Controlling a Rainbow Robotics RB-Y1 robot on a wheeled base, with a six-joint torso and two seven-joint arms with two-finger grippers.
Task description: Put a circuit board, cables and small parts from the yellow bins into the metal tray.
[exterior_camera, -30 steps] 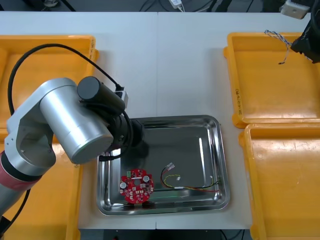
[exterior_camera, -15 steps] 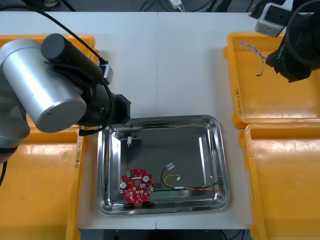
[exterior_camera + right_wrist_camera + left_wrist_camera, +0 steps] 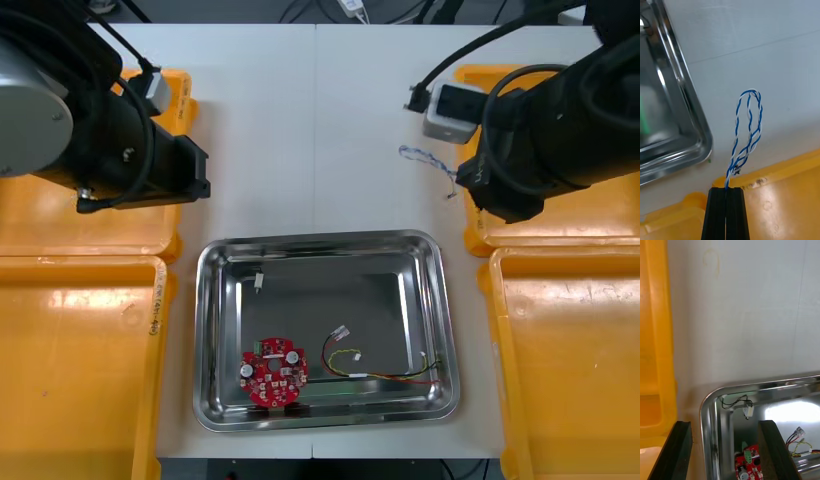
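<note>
1. Front view, nearest first: the metal tray (image 3: pixel 320 240) lies between the yellow bins (image 3: pixel 570 360). Inside it the round red circuit board (image 3: pixel 272 372) sits at 7 o'clock, and the red and yellow cable (image 3: pixel 385 375) runs along the near wall toward 5 o'clock.
2. Farther in, at 10 o'clock on the tray floor, a black cable (image 3: pixel 733 402) with a small white plug (image 3: pixel 749 411) lies by the far left corner.
3. Beyond the tray at 10 o'clock, the left gripper (image 3: pixel 724 423) hovers beside the left far bin (image 3: pixel 60 225), its fingers wide apart with nothing between them.
4. At 1 o'clock from the tray, the right gripper (image 3: pixel 726 189) is pinched tight on one end of the twisted blue and white cable (image 3: pixel 425 160). The cable's loop hangs over the bare table (image 3: pixel 330 120), between the right far bin (image 3: pixel 560 225) and the tray's far right corner.
5. Likely trouble: the cable is not yet over the tray, so letting go here would probably drop it on the table. The grip takes only the very end of the cable, so a quick swing could pull it free. The dangling loop could also snag the tray rim on the way across.
6. The right wrist view settles the grip, which the arm's bulk hides in the front view. The left wrist view makes plain the black cable's wire, little more than a white speck from the front. The front view alone places both arms relative to all four bins.
</note>
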